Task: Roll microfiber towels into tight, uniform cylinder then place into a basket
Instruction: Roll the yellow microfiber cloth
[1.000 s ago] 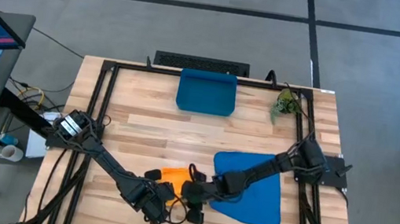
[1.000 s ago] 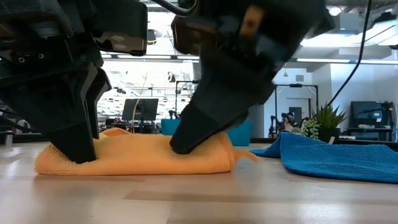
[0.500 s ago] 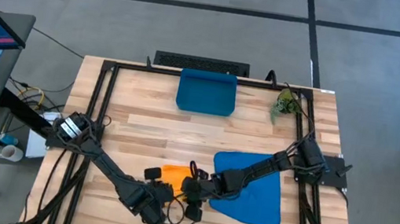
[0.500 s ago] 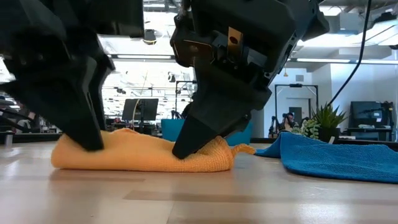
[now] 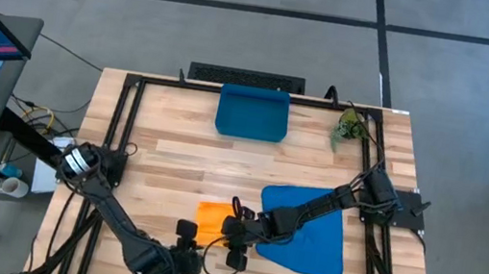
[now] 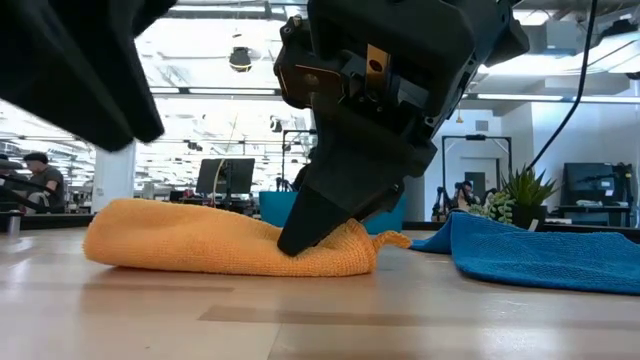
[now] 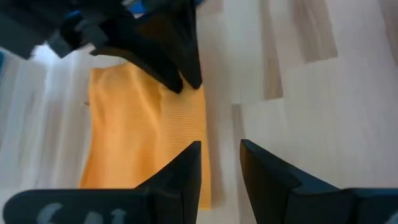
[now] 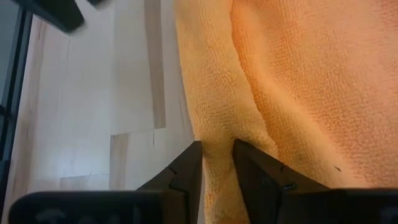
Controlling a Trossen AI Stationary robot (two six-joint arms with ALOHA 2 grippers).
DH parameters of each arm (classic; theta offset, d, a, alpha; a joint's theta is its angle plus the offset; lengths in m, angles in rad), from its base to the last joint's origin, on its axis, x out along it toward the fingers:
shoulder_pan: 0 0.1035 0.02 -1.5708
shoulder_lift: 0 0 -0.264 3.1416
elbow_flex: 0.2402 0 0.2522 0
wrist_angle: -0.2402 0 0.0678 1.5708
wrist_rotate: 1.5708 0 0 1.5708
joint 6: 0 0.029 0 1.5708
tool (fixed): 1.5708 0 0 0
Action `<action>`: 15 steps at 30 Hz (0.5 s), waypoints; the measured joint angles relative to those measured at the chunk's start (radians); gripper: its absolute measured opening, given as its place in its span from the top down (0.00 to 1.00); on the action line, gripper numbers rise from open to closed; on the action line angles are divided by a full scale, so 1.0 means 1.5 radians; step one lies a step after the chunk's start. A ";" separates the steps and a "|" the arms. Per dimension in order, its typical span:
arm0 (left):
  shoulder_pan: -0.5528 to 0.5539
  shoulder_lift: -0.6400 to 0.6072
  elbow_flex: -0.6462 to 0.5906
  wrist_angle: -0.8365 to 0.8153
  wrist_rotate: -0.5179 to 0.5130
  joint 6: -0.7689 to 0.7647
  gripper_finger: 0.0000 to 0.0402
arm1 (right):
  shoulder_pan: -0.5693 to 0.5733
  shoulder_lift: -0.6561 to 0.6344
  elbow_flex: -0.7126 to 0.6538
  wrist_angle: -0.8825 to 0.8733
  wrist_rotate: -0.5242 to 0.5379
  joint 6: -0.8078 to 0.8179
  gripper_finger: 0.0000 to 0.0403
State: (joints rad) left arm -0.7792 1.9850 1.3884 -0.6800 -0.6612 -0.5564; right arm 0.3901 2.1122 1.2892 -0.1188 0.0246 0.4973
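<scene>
The bench [image 5: 173, 160] is carrying all the task items. The blue towel [image 5: 313, 230] is lying spread flat on the right half, under the right arm. It is soft, limp cloth and will likely drape and slide on the smooth wood, so rolling it should begin from one straight edge.

The basket [image 5: 253, 114] is sitting at the far edge, well apart from both towels. It is rigid and looks light, so it may shift if pushed.

The orange towel [image 6: 220, 240] is lying near the front edge as a loose, flattened bundle, not yet a tight cylinder. It is compressible and will likely unroll when let go. The best hold is across both ends of the bundle together, pinching through several layers.

The right tool [image 8: 217, 165] is standing narrow, its tips pinching a fold at the bundle's right end.

The left tool [image 7: 221, 165] is standing narrow and holding nothing, raised just beside the bundle's near edge.
</scene>
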 joint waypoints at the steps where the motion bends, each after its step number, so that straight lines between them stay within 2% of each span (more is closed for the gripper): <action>1: 0.006 0.000 -0.009 0.016 0.004 0.007 0.74 | 0.000 0.000 0.000 0.000 0.000 0.000 0.70; 6: 0.040 0.000 -0.054 0.040 0.013 0.009 0.74 | 0.000 0.000 -0.001 0.000 -0.001 0.000 0.70; 10: 0.063 -0.001 -0.090 0.080 0.072 -0.002 0.74 | 0.000 0.000 -0.001 0.000 -0.001 0.000 0.70; 15: 0.078 -0.003 -0.129 0.129 0.096 -0.005 0.74 | 0.000 0.000 -0.001 0.000 -0.001 0.000 0.70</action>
State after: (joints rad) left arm -0.6627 1.9800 1.1947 -0.4863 -0.5168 -0.5633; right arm 0.3901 2.1128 1.2881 -0.1184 0.0238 0.4980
